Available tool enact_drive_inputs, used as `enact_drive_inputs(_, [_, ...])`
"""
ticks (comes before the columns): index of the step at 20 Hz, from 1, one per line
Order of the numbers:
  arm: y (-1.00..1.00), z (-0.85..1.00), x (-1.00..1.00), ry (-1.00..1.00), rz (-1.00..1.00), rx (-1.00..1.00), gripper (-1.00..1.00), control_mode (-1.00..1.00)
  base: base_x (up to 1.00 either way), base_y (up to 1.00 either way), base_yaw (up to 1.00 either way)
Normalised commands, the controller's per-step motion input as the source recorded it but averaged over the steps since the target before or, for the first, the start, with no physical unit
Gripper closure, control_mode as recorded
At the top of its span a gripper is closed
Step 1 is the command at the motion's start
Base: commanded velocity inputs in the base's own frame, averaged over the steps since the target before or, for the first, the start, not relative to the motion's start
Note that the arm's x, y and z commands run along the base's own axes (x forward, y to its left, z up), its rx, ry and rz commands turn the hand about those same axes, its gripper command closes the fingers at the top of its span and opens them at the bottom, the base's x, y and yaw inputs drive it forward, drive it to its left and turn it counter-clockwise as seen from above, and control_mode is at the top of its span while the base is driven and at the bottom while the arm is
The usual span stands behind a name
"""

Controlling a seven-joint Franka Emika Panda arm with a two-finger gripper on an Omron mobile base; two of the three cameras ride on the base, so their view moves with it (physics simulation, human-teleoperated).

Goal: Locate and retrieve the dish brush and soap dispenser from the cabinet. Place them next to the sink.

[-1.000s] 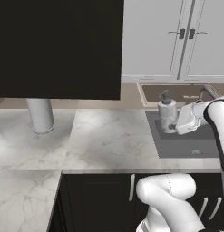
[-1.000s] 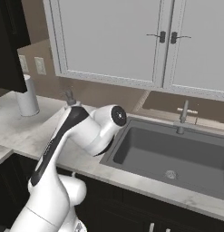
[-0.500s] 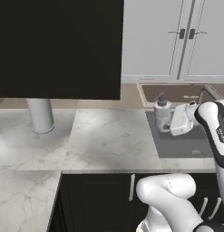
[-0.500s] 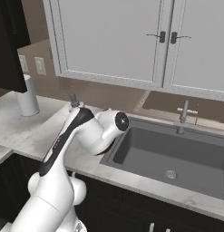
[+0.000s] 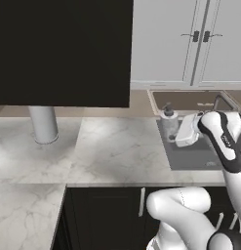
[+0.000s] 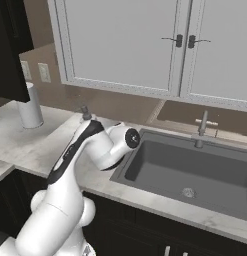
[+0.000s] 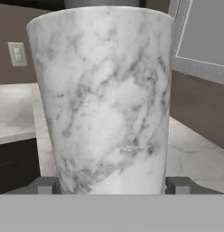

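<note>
Risk as we judge it: the gripper (image 7: 111, 185) stands wide with one fingertip (image 7: 45, 185) at each side of the soap dispenser (image 5: 169, 122) on the counter (image 5: 117, 146) beside the sink (image 6: 195, 167), so a careless pull-back could tip the bottle. Against a second ago, we note the bottle has shifted a little along with the arm.

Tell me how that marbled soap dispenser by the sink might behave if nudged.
The soap dispenser is a smooth upright cylinder, tall for its base, so a high push could probably tip it once set down. Its glossy marbled wall looks rigid, likely slippery. The gripper holds it low, fingertips apart on either side.
</note>
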Motion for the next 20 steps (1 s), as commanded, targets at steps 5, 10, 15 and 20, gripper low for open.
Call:
enact_drive_inputs(5, [-0.11, -0.08, 0.38, 0.09, 0.01, 0.0, 1.0, -1.0, 0.0, 0.0, 0.0])
enact_drive_inputs(10, [-0.21, -0.16, 0.42, 0.11, 0.03, 0.0, 1.0, -1.0, 0.0, 0.0, 0.0])
enact_drive_inputs(15, [-0.28, -0.25, 0.4, 0.07, 0.04, 0.0, 1.0, -1.0, 0.0, 0.0, 0.0])
enact_drive_inputs(20, [-0.15, -0.34, 0.3, -0.01, 0.04, 0.0, 1.0, -1.0, 0.0, 0.0, 0.0])
